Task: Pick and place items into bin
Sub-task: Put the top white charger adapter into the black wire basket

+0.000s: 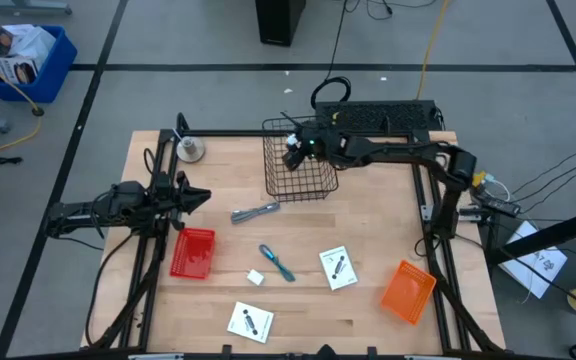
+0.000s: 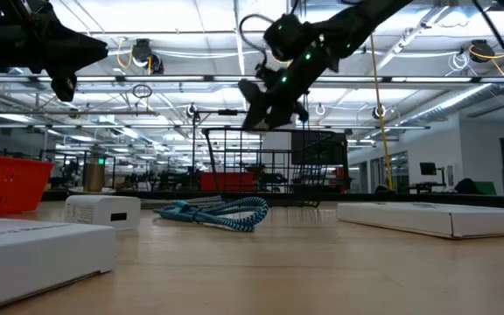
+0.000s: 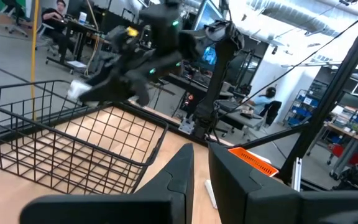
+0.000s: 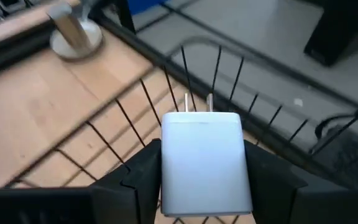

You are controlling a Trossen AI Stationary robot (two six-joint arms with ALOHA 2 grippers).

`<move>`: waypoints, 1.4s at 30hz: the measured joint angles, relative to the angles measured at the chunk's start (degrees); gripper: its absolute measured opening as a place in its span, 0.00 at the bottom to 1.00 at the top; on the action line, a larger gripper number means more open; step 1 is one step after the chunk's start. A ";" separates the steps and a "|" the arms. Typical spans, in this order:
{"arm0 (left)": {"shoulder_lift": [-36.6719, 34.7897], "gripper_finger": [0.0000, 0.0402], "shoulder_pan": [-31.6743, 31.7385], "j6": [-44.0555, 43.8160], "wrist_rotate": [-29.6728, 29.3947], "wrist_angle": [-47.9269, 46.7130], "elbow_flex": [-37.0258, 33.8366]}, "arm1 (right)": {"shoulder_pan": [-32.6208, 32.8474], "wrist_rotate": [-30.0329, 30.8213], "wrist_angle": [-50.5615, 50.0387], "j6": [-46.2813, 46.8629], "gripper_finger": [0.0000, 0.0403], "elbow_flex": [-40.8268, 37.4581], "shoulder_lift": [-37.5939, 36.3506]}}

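Charger plug (image 4: 205,162), white and two-pronged, clamped by its flat sides in the right hand (image 1: 296,148), prongs pointing away from the wrist, poised above the black wire basket (image 1: 268,165) at the far edge of the desk (image 1: 388,230). Held high over the rim, seemingly so that a simple release would drop it inside. Carried by its narrower sides, probably for the firmest hold on a smooth block.

Left hand (image 1: 193,196) parked above the desk's left side, fingers drawn narrow with nothing between them, well clear of the basket and out of the other arm's way.

Waiting on the wood, all well apart from the basket: grey metal tool (image 1: 255,212) nearest it, coiled blue braided cable, small white block (image 1: 255,277) just beside that, and two white cards (image 1: 339,267) (image 1: 250,321) with black marks. Flanked by a red bin (image 1: 192,253) and an orange bin (image 1: 408,291), both apparently unused.
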 joint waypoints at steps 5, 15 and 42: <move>0.00 0.13 0.00 0.00 -0.01 0.04 0.00 | -0.98 -0.14 -4.06 1.89 0.44 1.62 4.61; -0.01 0.13 0.00 0.15 -0.25 0.12 0.00 | -1.44 -4.55 -5.12 4.12 0.44 1.76 8.23; -0.02 0.13 0.00 0.37 0.38 0.47 0.00 | 0.99 -7.23 -0.07 -1.98 0.56 1.79 13.75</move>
